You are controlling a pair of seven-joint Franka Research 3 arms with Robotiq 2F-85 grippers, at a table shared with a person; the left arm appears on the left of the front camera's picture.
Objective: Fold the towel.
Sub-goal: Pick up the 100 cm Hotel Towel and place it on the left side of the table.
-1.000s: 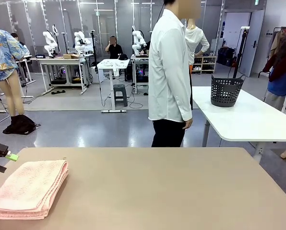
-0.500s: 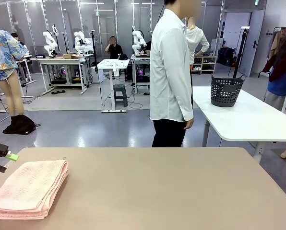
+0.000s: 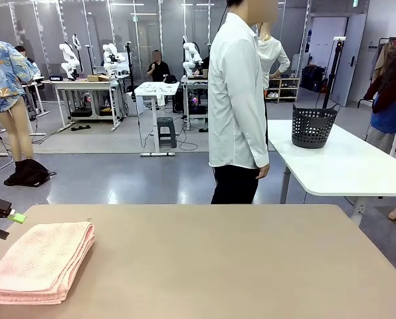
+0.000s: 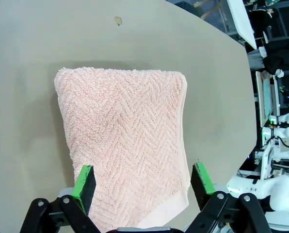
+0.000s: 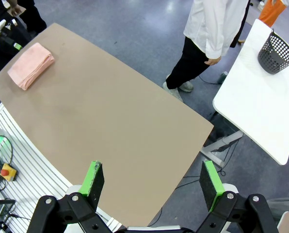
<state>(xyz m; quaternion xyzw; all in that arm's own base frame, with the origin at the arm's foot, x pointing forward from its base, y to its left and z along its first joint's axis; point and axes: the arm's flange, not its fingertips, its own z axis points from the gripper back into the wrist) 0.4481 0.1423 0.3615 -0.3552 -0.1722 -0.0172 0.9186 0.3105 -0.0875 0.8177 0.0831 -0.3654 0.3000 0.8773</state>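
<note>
Left end effector (image 4: 140,182) hangs open above the folded salmon-pink towel (image 4: 122,141), which lies stacked at my left end of the table (image 3: 238,259); right end effector (image 5: 154,187) open, high over the table. I judge folding done: I'd keep both raised and leave the stack untouched

You find no lettering, label, brand, number or sign that can be read in any of these views.
</note>
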